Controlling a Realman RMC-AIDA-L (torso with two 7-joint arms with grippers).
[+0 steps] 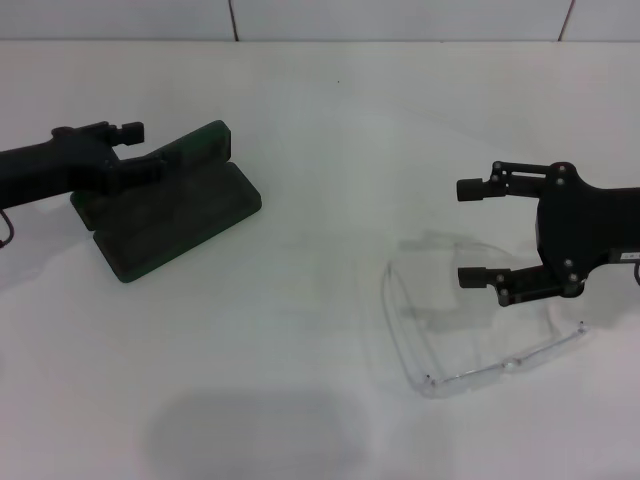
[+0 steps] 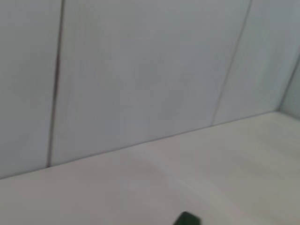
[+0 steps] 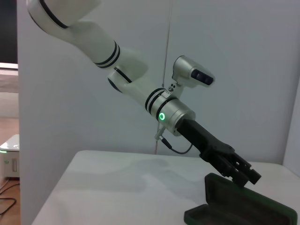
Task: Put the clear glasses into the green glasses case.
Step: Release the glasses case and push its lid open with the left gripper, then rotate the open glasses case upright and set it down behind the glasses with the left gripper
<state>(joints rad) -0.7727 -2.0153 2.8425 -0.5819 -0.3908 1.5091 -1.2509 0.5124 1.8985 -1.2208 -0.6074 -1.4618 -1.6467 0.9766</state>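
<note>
Nearest, at about 5 o'clock on the white table: clear glasses, lying flat, lens curving toward 7 o'clock. Just above them at 3 o'clock, right gripper, fingers spread wide, grasping nothing, lower finger over the frame's far edge; contact impossible to judge. Farther off at 10 o'clock, green glasses case standing open, lid raised. At the lid's upper edge, left gripper, fingers open, seen likewise from the right wrist view.
</note>
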